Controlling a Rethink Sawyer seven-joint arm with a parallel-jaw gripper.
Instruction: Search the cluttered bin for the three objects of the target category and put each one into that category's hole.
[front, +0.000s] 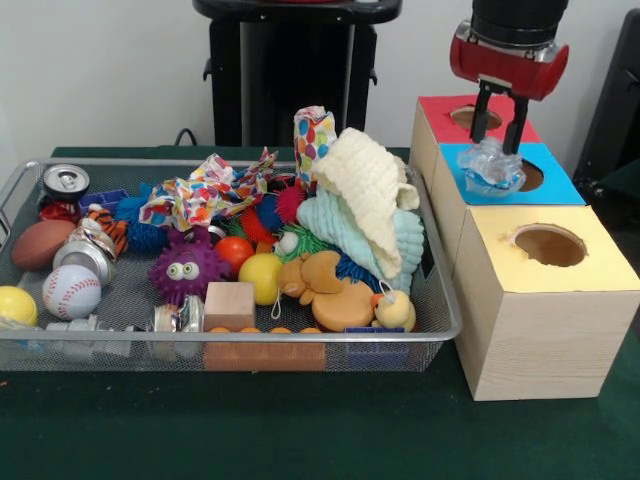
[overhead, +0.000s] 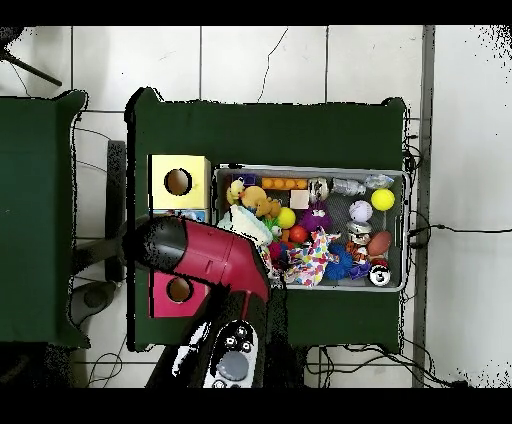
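Note:
In the front view my gripper (front: 498, 142) hangs over the blue-topped box (front: 565, 190), shut on a crumpled clear plastic bottle (front: 492, 168). The bottle sits just left of that box's round hole (front: 532, 177), at or just above the box top. The wire mesh bin (front: 230, 338) stands to the left, full of clutter, and also shows in the overhead view (overhead: 310, 169). In the overhead view my red arm (overhead: 205, 252) covers the gripper and the blue box.
A red-topped box (front: 440, 108) and a yellow-topped box (front: 600, 268) flank the blue one, each with a hole. The bin holds cans (front: 66, 181), a baseball (front: 71, 291), a football (front: 40, 243), a purple spiky toy (front: 183, 268), a wooden block (front: 229, 305), a rubber duck (front: 395, 311) and towels (front: 370, 190).

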